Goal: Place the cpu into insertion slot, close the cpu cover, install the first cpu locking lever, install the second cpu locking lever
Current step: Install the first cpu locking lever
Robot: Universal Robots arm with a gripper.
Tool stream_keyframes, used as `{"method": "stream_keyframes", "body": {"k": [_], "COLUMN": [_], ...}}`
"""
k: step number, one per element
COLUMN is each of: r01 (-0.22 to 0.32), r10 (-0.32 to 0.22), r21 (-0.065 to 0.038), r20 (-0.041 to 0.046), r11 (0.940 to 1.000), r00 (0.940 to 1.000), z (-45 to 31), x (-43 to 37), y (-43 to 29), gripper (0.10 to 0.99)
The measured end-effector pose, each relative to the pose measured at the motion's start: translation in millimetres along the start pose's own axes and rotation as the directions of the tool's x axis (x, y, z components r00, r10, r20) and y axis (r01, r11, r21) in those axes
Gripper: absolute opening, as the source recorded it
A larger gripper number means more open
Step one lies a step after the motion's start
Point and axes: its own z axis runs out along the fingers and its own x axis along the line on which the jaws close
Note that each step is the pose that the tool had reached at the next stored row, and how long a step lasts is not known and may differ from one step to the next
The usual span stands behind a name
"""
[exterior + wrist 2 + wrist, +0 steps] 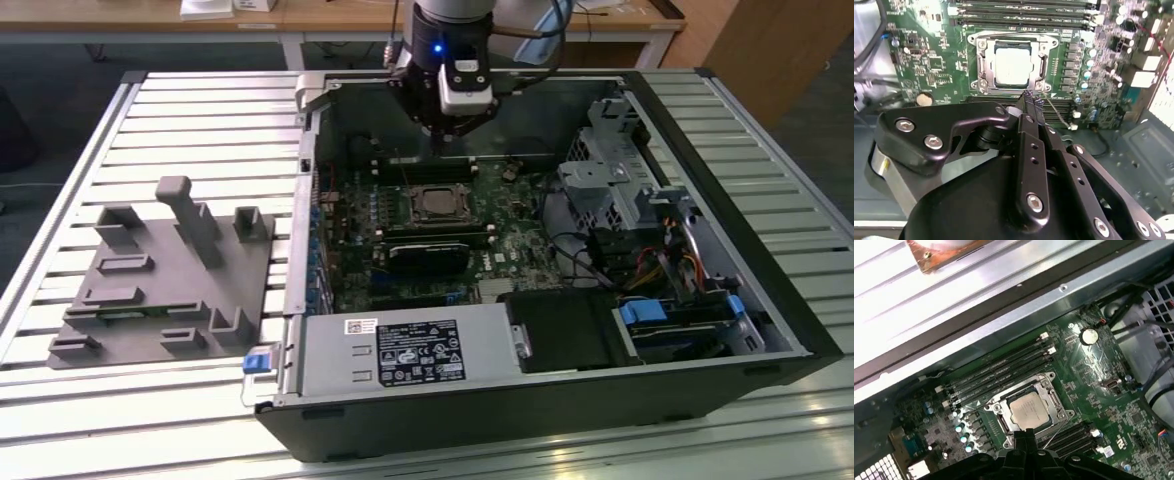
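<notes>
As its fingers point(1030, 120) are pressing together on nothing, we are seeing the gripper point(446, 140) hanging at the exterior view's upper centre, near the insertion slot point(1038, 67); the cpu point(1013, 67) is lying inside, under the cpu cover point(1013, 36).

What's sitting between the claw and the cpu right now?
In the second wrist view, only an edge of the cpu cover separates the claw from the cpu.

1. The arm point(461, 25) ran off the exterior view's upper edge.
2. In the second wrist view the gripper point(1030, 97) hid some of the socket point(979, 60) rim.
3. The cover was not fully latched.
</notes>
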Motion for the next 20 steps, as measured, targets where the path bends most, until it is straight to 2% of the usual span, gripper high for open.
{"method": "stream_keyframes", "body": {"k": [6,10,14,20], "r01": [0.087,0.142,0.210,0.297], "r10": [-0.087,-0.142,-0.210,-0.297], "r21": [-0.001,-0.003,-0.002,-0.006], "r20": [-0.0004,0.0037,0.0041,0.0052], "r11": [0.9962,0.9899,0.9776,0.9548], "r00": [0.9962,0.9899,0.9776,0.9548], "z": [0.3,0.3,0.3,0.5], "x": [-0.1,0.0,0.0,0.0], "y": [0.0,0.0,0.0,-0.1], "gripper": [0.106,0.106,0.106,0.106]}}
